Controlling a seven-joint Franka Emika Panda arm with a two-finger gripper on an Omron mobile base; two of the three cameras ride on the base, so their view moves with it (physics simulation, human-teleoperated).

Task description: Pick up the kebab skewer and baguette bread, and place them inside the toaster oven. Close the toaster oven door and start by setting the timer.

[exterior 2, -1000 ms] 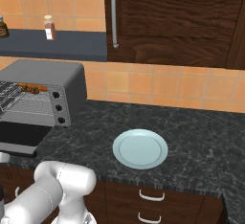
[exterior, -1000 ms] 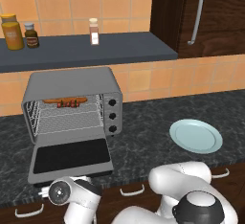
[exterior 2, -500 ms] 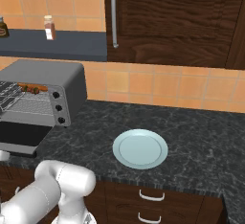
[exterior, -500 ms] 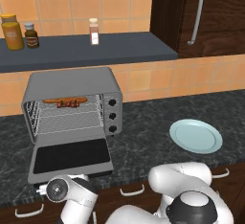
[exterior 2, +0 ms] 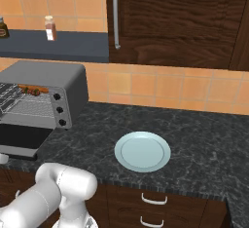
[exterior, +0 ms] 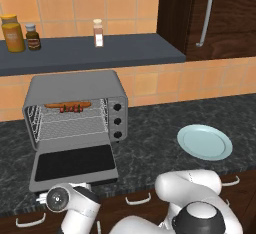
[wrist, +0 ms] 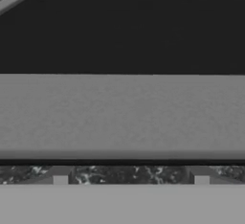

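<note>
Hand view is looking straight at the toaster oven door (wrist: pixel 122 113) from very close. Its grey frame edge is running across the middle, its dark glass is sitting above that, and a strip of speckled black counter (wrist: pixel 124 174) is showing under it. The finger tips are showing at the bottom there, wide apart, so the jaws are standing open.

In the left base view the white arm is bending low in front of the counter edge, with its wrist (exterior: pixel 62 199) just under the front lip of the door. The door is lying flat and open, with its bar handle along the near edge.

Behind the door the toaster oven (exterior: pixel 75 89) is standing open. The kebab skewer (exterior: pixel 71 109) and the baguette bread (exterior: pixel 67 105) are lying together on the wire rack near the top, the lumpy dark skewer in front, touching the smooth orange loaf. Three black knobs are sitting in a column on the right panel.

To the right, a pale blue plate (exterior: pixel 205 141) is lying well apart from the oven, with open counter between them.

Farther back, on the dark shelf, a yellow jar (exterior: pixel 12 33), a small dark jar (exterior: pixel 33 37) and a spice shaker (exterior: pixel 98 33) are standing. A dark wood cabinet (exterior: pixel 225 13) with a long handle is hanging at the far right.
</note>
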